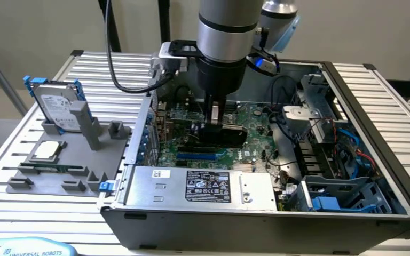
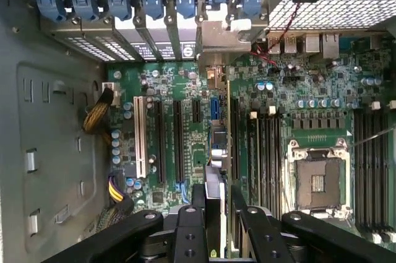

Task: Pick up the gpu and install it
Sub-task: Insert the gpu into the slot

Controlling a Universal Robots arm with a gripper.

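My gripper [image 1: 218, 124] reaches down into the open computer case [image 1: 262, 218], over the green motherboard [image 1: 190, 114]. In the wrist view the gripper [image 2: 216, 198] is shut on the gpu [image 2: 216, 142], which shows edge-on as a thin card standing upright among the expansion slots [image 2: 158, 139]. The card's silver end bracket [image 2: 226, 37] is still short of the case's rear slot openings under the blue retention clips [image 2: 151, 2]. In the exterior view the gpu [image 1: 223, 137] is a dark slab just below the fingers, low over the board. Whether it is fully seated I cannot tell.
On the exterior view's left, a grey fixture [image 1: 62, 173] holds the silver hard drive with blue rails [image 1: 57, 104] and the square processor chip [image 1: 48, 150]. The power supply [image 1: 205, 186], cables and drive cage [image 1: 337, 200] crowd the case. The CPU socket [image 2: 317, 179] stands beside the slots.
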